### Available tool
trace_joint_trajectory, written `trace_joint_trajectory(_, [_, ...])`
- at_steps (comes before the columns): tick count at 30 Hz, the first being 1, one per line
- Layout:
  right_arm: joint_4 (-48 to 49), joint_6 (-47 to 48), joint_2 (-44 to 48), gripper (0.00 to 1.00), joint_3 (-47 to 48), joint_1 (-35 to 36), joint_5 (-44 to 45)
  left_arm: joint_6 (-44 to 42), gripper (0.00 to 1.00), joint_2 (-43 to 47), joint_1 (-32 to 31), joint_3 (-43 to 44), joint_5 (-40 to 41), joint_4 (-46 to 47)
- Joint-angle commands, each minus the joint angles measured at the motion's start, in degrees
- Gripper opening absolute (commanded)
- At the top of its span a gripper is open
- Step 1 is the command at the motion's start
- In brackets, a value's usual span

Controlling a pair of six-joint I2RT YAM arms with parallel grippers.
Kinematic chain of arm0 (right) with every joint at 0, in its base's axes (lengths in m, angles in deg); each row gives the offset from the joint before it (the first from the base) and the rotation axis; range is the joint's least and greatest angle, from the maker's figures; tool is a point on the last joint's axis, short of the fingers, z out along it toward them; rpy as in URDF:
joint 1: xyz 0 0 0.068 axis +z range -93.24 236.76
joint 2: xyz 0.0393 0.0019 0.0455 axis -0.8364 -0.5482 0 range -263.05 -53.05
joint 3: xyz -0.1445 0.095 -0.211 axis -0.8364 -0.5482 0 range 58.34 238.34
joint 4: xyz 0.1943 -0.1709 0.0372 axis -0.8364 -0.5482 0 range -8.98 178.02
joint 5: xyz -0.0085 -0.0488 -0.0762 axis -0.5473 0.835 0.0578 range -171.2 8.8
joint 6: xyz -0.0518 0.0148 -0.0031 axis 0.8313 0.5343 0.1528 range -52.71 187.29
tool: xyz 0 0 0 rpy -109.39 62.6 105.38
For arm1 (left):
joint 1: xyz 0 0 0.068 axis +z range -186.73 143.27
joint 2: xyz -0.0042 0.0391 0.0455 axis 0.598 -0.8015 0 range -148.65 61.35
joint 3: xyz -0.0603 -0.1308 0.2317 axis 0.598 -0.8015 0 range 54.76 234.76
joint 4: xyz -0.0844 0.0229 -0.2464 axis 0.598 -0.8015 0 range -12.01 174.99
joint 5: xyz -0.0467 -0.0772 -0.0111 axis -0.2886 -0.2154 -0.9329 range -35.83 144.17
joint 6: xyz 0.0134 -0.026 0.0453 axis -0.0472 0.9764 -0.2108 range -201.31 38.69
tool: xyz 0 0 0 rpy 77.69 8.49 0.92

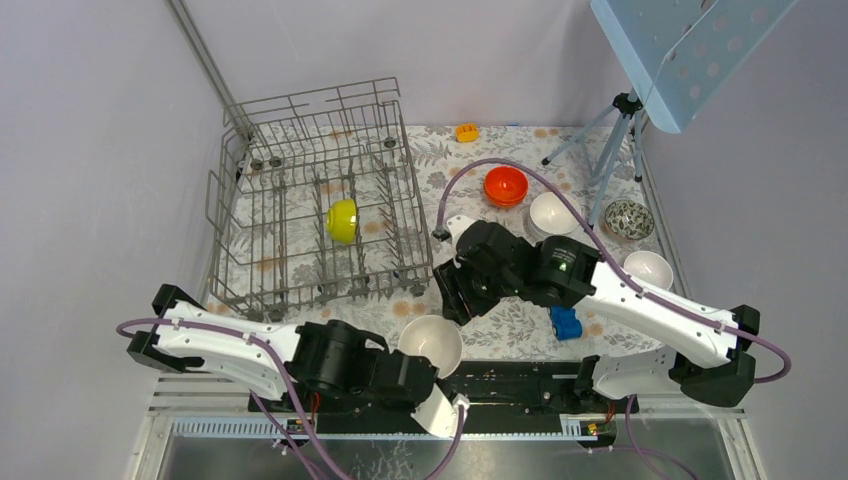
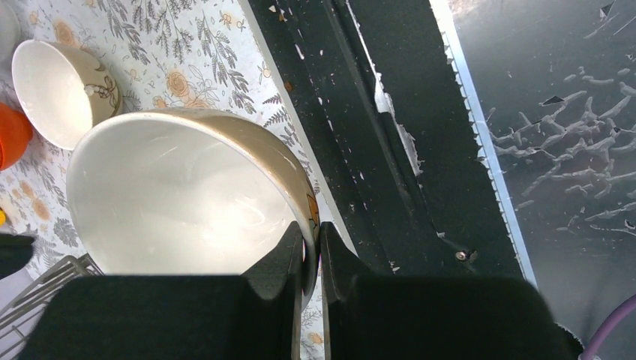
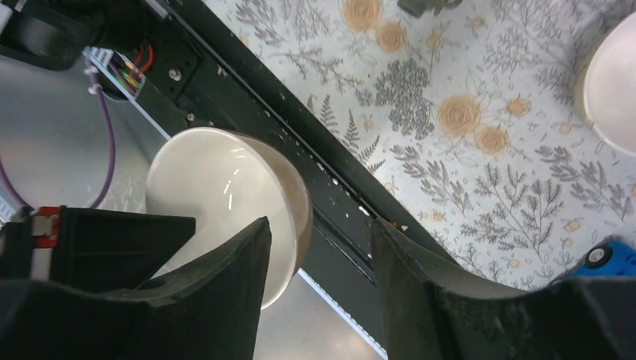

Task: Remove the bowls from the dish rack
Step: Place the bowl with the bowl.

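Since the glossy cream ceramic bowl (image 1: pixel 431 345) looks hard, slick and chippable, its thin rim is the hold. The left gripper (image 2: pixel 311 247) pinches that rim over the near edge of the floral-clothed table (image 1: pixel 520 325). The right gripper (image 3: pixel 319 240) straddles the bowl's wall, jaws apart; whether they touch it I cannot tell. A yellow-green bowl (image 1: pixel 342 220) sits in the grey wire dish rack (image 1: pixel 320 282).

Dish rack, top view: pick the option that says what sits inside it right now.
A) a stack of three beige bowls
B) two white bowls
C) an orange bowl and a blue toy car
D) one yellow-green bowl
D: the top view shows a single yellow-green bowl inside the dish rack, and no other bowl within its wire sides.
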State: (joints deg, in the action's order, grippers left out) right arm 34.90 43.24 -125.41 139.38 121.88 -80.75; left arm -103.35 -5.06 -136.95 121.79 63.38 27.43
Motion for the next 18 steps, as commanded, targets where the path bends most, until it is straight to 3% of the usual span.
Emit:
trace_joint_trajectory(1, [0.6, -2.07, 1.71, 0.58, -2.39, 1.84, -0.12, -0.14, 0.0, -0.19, -1.89, 3.68, 4.27, 2.32])
trace_joint_trajectory(18, [0.81, -4.54, 1.29, 0.41, -6.63, 6.27, 0.43, 1.67, 0.0, -0.78, -4.52, 4.61, 6.6, 1.73])
